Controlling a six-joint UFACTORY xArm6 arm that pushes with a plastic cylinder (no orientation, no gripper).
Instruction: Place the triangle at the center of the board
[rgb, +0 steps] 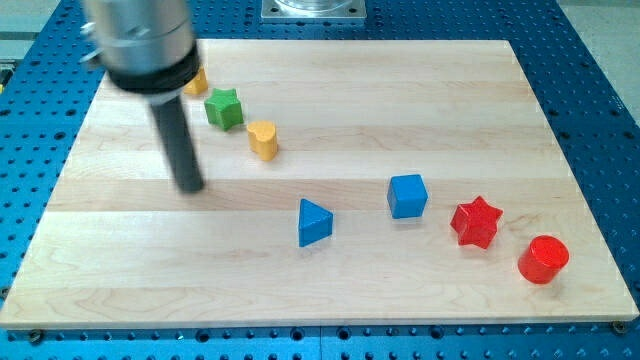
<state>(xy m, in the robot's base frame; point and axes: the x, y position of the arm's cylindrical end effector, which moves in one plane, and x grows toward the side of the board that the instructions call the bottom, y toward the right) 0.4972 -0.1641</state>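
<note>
One block matters for this task, the blue triangle (314, 222), and it lies on the wooden surface (330, 110) a little below the middle, roughly centred from the view's left to the view's right. Judging by the board's outline, it needs only a short push toward the view's top to sit at the centre, so the placement looks nearly done but not finished.

My tip (190, 186) rests on the surface well to the view's left of the blue triangle and somewhat above it, touching no block. There are no fingers on this arm, only the straight rod, so nothing is gripped. To push the triangle upward, I judge the tip would first have to travel round to its lower side.

Other blocks stand apart from the job. A blue cube (407, 195) sits near the triangle on its right, then a red star (475, 222) and a red cylinder (543, 259) further toward the lower right. At the upper left lie a green star (224, 107), a yellow heart (263, 139), and another yellow block (197, 82), partly hidden behind the arm.
</note>
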